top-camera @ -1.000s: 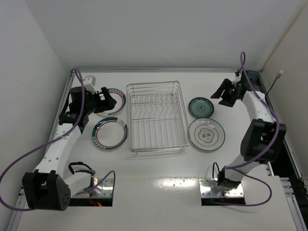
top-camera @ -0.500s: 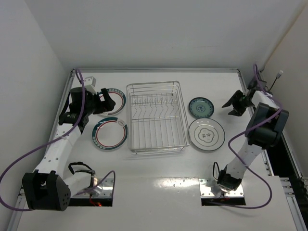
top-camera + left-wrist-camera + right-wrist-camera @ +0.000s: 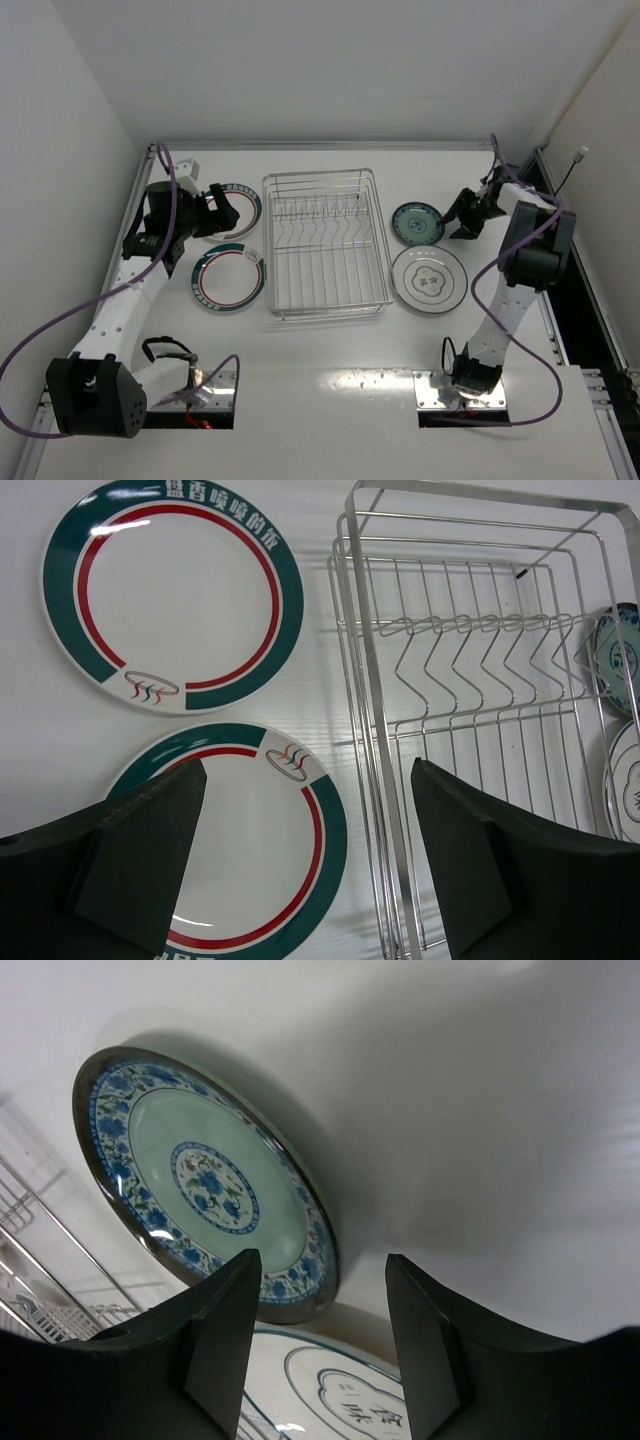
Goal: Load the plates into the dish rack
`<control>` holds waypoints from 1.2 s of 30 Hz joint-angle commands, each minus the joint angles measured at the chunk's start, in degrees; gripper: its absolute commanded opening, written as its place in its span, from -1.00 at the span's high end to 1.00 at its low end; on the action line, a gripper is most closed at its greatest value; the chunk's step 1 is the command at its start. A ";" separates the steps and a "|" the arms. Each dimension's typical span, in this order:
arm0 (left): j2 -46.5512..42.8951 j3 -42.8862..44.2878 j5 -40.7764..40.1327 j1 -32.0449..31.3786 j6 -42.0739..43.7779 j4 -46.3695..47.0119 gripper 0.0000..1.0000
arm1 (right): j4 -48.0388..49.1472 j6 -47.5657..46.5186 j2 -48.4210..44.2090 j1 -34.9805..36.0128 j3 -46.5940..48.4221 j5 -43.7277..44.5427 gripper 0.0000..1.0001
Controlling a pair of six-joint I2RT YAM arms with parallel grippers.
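Note:
The silver wire dish rack (image 3: 326, 243) stands mid-table with no plates in it; it also shows in the left wrist view (image 3: 480, 660). Two white plates with green-and-red rims lie left of it, one far (image 3: 232, 208) (image 3: 172, 590) and one near (image 3: 229, 278) (image 3: 250, 840). The small teal patterned plate (image 3: 417, 222) (image 3: 205, 1185) and the larger pale grey plate (image 3: 429, 278) (image 3: 340, 1390) lie right of the rack. My left gripper (image 3: 222, 210) (image 3: 308, 865) is open above the near white plate's right rim. My right gripper (image 3: 463, 212) (image 3: 322, 1345) is open just right of the teal plate.
White walls enclose the table at the back and on both sides. A small white block (image 3: 187, 163) sits on the left arm's wrist. Purple cables (image 3: 60, 330) trail from both arms.
My right gripper swung out to the right, then came back left and now sits beside the teal plate's right edge. The left arm and the plates have not moved.

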 commanded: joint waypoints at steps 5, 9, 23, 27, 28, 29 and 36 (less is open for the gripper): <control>0.50 2.07 -1.08 -0.13 0.73 0.34 -0.63 | 0.08 -0.59 3.54 3.58 3.47 -2.02 0.22; 0.50 2.07 -1.69 -0.13 0.73 0.33 -0.63 | 0.78 -0.59 3.55 3.58 2.16 -2.02 0.84; 0.50 2.07 -2.83 -0.13 0.73 0.33 -0.63 | 5.88 3.98 -21.30 8.58 4.95 17.19 1.00; 0.50 2.07 -3.36 -0.13 0.73 0.33 -0.63 | 3.60 2.84 -26.85 14.03 8.04 26.35 1.00; 0.50 2.07 -3.36 -0.13 0.73 0.33 -0.63 | 3.59 2.84 -27.74 15.35 8.04 27.85 1.00; 0.50 2.07 -3.36 -0.13 0.73 0.33 -0.63 | 3.59 2.14 -28.53 18.41 8.65 31.17 1.00; 0.50 2.07 -3.89 -0.13 0.20 -0.19 -0.63 | -2.91 0.37 -27.14 34.40 13.05 45.87 1.00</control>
